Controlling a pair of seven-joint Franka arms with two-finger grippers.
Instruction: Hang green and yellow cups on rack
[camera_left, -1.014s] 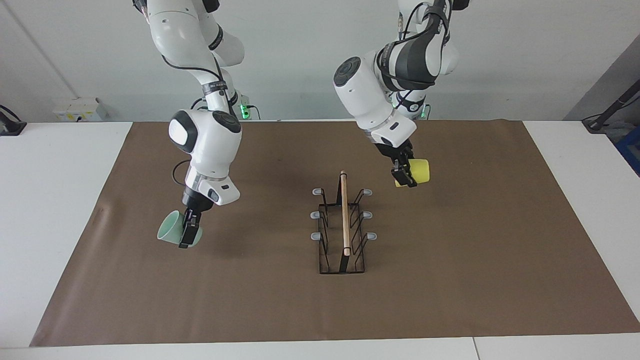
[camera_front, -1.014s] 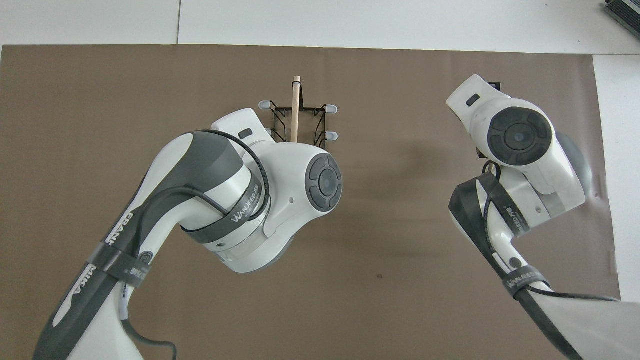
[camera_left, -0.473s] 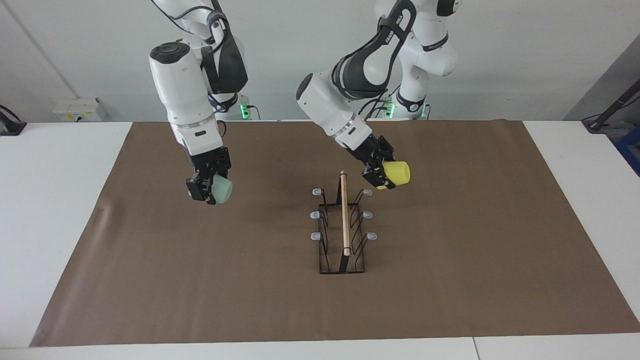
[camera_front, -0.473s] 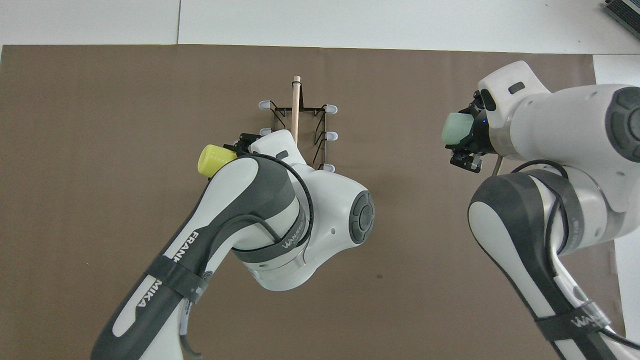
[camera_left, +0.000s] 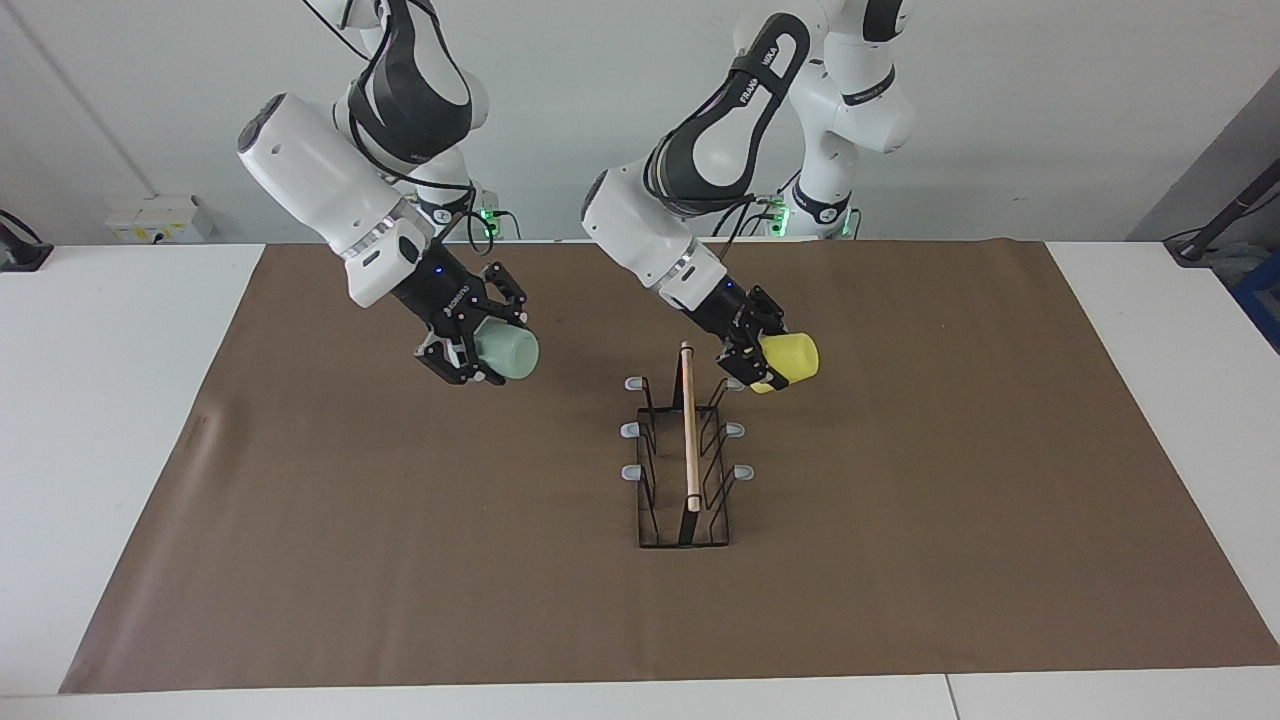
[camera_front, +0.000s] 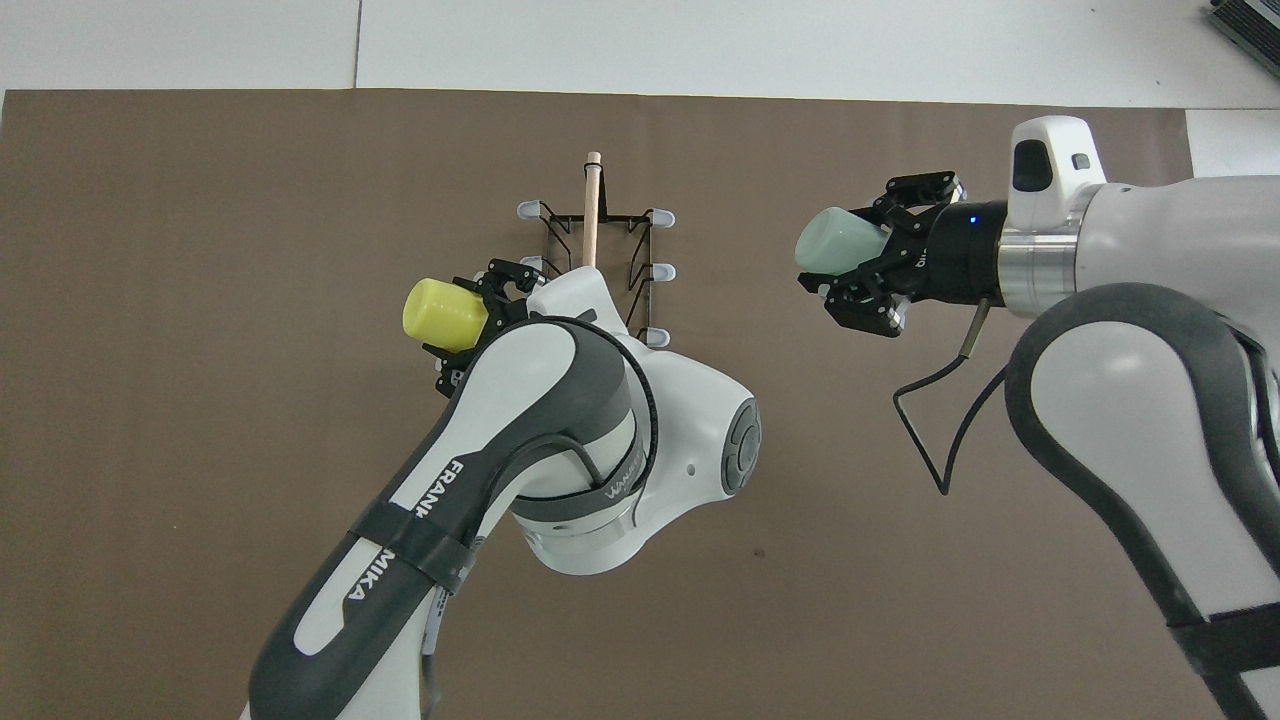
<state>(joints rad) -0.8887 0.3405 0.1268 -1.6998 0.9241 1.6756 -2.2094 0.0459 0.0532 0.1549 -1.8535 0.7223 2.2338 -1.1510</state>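
You see the rack standing at the centre of the facing view, on the brown mat, its wooden rod running down the frame. Just right of the rod's upper end, the left gripper is pinching the yellow cup, held tilted in the air beside the rack's uppermost prong; whether the cup touches that prong you probably cannot tell. In the left-centre of the same view, the right gripper is clamped on the green cup, held up over bare mat, well apart from the rack.
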